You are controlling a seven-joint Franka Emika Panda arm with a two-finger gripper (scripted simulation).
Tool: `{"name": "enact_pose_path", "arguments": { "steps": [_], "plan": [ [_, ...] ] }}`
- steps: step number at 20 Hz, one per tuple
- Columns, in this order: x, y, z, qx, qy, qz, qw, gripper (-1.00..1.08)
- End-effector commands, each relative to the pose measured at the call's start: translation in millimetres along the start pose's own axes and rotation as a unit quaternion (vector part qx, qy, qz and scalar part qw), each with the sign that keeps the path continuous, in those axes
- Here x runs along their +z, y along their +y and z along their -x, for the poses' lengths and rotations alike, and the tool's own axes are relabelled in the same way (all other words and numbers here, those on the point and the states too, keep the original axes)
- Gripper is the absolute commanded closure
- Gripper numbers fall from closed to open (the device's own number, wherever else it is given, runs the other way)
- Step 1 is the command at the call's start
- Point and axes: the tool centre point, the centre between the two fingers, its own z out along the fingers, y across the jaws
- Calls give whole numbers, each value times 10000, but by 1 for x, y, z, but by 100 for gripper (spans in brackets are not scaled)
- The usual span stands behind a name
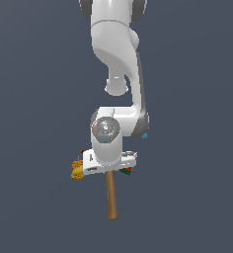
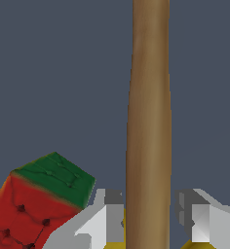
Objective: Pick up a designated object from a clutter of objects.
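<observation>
The hammer's long brown wooden handle [image 1: 111,197] sticks out from under my hand toward the exterior view's bottom; its head is hidden by the hand. In the wrist view the handle [image 2: 148,121] runs straight between my fingers. My gripper [image 2: 151,216] is low over the clutter and open, one finger [image 2: 113,214] on each side of the handle with small gaps showing. In the exterior view the gripper [image 1: 108,170] is mostly hidden behind the hand. The red-and-green cube [image 2: 39,204] lies close beside one finger and peeks out in the exterior view [image 1: 126,171].
An orange-yellow patterned piece [image 1: 78,169] lies at the exterior view's left of my hand. A small cyan block [image 1: 145,134] shows beside the wrist. Yellow [image 2: 116,243], perhaps the banana, shows under the fingers. The floor is plain dark grey.
</observation>
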Motion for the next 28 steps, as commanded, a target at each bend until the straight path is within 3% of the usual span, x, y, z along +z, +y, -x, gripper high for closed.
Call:
{"name": "enact_pose_path", "arguments": {
  "steps": [1,11,28],
  "plan": [
    [-9,1,2,1,23,5,10000,108],
    [-65,5,29,-1,20,4,10000,108],
    [-228,18,106,-6,10,-6,10000,108]
  ]
}}
